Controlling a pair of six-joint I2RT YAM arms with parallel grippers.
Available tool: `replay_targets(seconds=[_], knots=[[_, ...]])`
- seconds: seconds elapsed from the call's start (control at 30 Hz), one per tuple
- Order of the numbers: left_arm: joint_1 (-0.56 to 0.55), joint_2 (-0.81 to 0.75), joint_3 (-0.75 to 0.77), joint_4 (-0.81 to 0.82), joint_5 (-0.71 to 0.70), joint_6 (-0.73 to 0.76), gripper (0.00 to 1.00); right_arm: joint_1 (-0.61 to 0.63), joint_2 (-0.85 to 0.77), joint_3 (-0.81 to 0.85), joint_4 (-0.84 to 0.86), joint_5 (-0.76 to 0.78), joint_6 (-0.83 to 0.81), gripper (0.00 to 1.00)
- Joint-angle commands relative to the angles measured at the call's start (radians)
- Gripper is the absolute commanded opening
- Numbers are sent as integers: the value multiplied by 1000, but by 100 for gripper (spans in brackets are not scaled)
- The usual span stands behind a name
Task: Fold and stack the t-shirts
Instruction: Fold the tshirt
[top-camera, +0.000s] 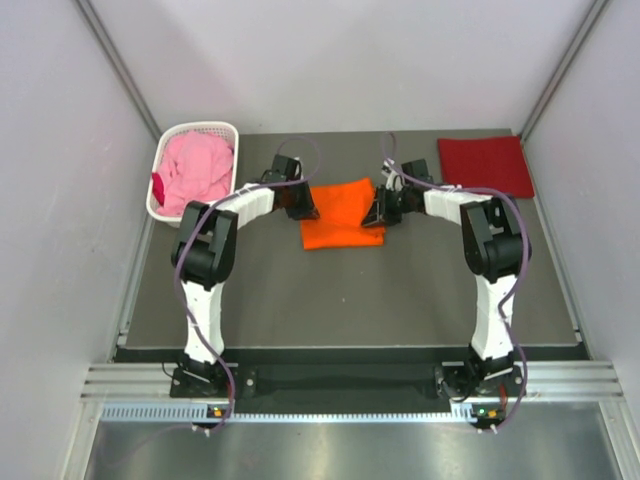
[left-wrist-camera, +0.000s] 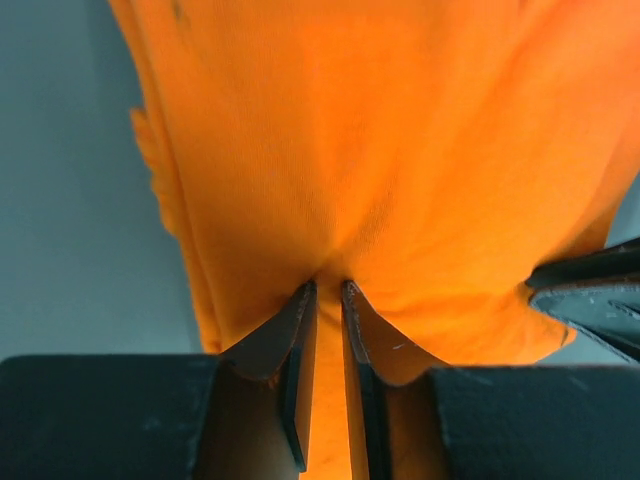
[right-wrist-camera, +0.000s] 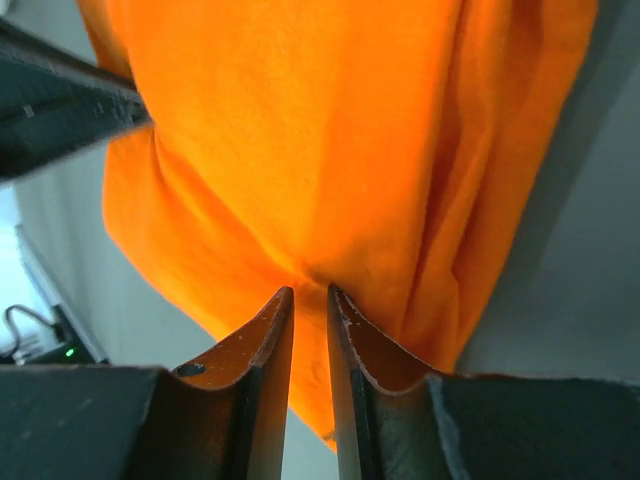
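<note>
Pinching the orange shirt (top-camera: 340, 220) by opposite edges, the left claw (left-wrist-camera: 327, 285) and the right claw (right-wrist-camera: 310, 290) each had its jaws pressed nearly together on a fold of cloth, which ran down between the fingers in both wrist views. The orange shirt lay partly folded on the tabletop (top-camera: 340, 300), between the two claws. The red shirt (top-camera: 485, 165) lay flat, apparently already folded, to the right of the orange shirt and beyond it, well apart. The pink shirt (top-camera: 195, 170) sat bunched in the basket (top-camera: 200, 128) to the left of the orange shirt. Step in hand, as judged: a fold of the orange shirt, the second of at least four garments. The next move would call for both claws to carry their edges across level and in step, so that the cloth doubled without twisting, and then to let go.
</note>
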Motion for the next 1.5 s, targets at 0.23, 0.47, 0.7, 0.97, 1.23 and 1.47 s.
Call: replay_targets(seconds=[0.23,0.47,0.7,0.97,1.23,1.47], knots=[[-35,-115,128,-185,-98,103,23,-31,-108,-12,28,-107,-14,24],[-94,-212,-118,-4,7,3,22,-11,-127,-79,70,-129,-1,24],[-115,-164,-273,26,-105,-3,21,-14,-95,-160,70,-58,-33,25],[-115,-293,-190,-141,-124,14,22,-14,-255,-176,-27,24,-73,28],[-100,-371,-187,-223,-213,21,32,-14,-337,-226,-110,176,-128,45],[-65,-255,-192,-220,-174,18,32,-13,-243,-174,-134,164,-175,42]])
